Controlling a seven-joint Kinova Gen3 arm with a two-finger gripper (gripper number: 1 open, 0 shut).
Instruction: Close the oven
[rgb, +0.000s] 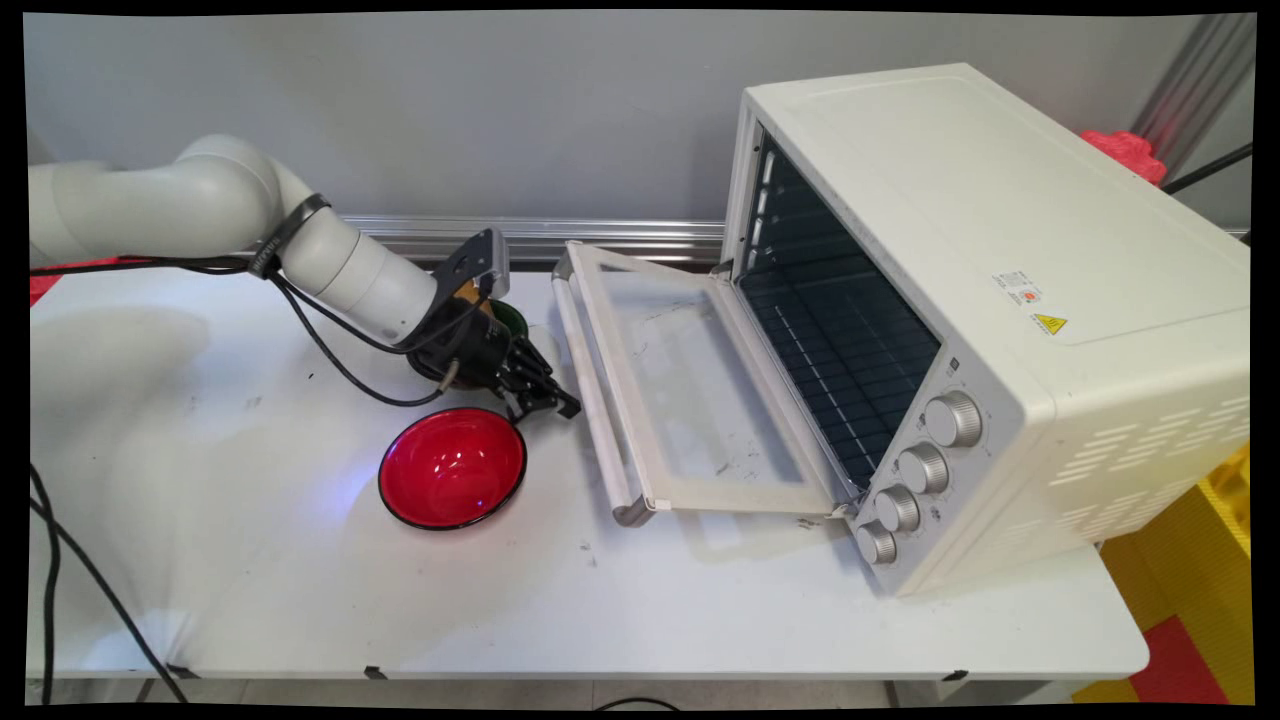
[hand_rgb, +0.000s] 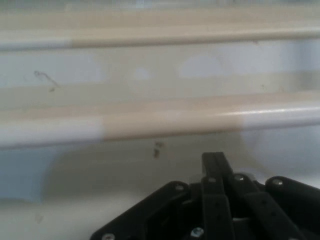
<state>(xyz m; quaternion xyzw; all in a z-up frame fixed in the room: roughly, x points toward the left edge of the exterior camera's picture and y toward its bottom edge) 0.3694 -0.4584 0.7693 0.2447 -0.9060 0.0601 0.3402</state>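
Your arm reaches low from the left; black two-finger tool (rgb: 553, 400), fingers pressed together, hovers just left of the cream toaster oven's (rgb: 990, 330) open door handle (rgb: 597, 400), behind and to the right of the red bowl (rgb: 452, 467).

Bright, even light fell from overhead onto the white table (rgb: 250, 600), and the grey wall (rgb: 450, 100) behind it was evenly lit. The arm (rgb: 200, 205) cast broad, soft grey shadows on the table's left part. A fainter shadow lay under the open oven door (rgb: 690, 400). Small white highlights glinted inside the glossy red bowl (rgb: 450, 470). The oven (rgb: 1000, 250) cavity was dark, and the gripper (rgb: 555, 405) showed as a black mass. In the hand view, a streak of glare ran along the door handle (hand_rgb: 150, 122), with a soft shadow below it.
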